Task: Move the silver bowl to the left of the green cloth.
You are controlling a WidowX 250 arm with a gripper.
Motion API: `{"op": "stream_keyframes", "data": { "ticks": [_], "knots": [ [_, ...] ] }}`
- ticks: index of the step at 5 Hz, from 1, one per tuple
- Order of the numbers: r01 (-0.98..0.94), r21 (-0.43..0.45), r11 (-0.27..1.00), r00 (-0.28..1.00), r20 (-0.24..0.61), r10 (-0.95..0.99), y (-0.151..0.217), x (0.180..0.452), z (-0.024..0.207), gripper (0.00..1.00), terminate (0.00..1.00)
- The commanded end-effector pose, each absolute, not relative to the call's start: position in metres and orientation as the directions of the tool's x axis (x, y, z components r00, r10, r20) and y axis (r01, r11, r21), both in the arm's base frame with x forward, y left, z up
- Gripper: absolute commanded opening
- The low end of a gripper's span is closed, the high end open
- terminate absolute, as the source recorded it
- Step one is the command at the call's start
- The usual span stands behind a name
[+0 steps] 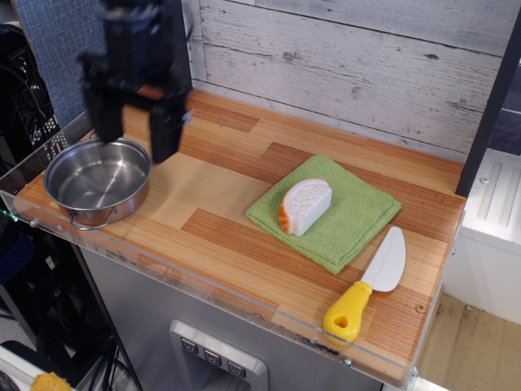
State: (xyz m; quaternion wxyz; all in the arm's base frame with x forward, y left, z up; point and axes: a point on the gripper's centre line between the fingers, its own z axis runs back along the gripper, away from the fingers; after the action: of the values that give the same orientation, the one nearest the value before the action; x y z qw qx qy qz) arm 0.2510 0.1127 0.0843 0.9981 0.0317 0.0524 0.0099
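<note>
The silver bowl (96, 181) stands empty at the far left front corner of the wooden table, with small wire loop handles. The green cloth (346, 224) lies flat right of the table's middle, with a white and orange toy food piece (304, 205) on it. My black gripper (135, 136) hangs open and empty just above the bowl's far rim, its two fingers apart. Its right finger (165, 129) is over the bowl's right edge.
A toy knife (369, 284) with a yellow handle and white blade lies right of the cloth near the front edge. A clear plastic lip (203, 285) runs along the table's front. A white plank wall (350, 57) stands behind, a dark post at right.
</note>
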Motion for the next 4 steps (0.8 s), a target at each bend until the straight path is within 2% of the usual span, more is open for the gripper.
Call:
{"op": "stream_keyframes", "data": {
  "ticks": [1,2,4],
  "knots": [
    [0.033,0.119,0.992,0.998,-0.052,-0.027,0.117,0.255,0.050,1.00,0.00],
    [0.050,0.130,0.990,0.998,-0.054,-0.043,0.119,0.259,0.037,1.00,0.00],
    [0.021,0.122,0.992,0.994,-0.112,-0.007,0.127,0.260,0.014,1.00,0.00]
  ]
}}
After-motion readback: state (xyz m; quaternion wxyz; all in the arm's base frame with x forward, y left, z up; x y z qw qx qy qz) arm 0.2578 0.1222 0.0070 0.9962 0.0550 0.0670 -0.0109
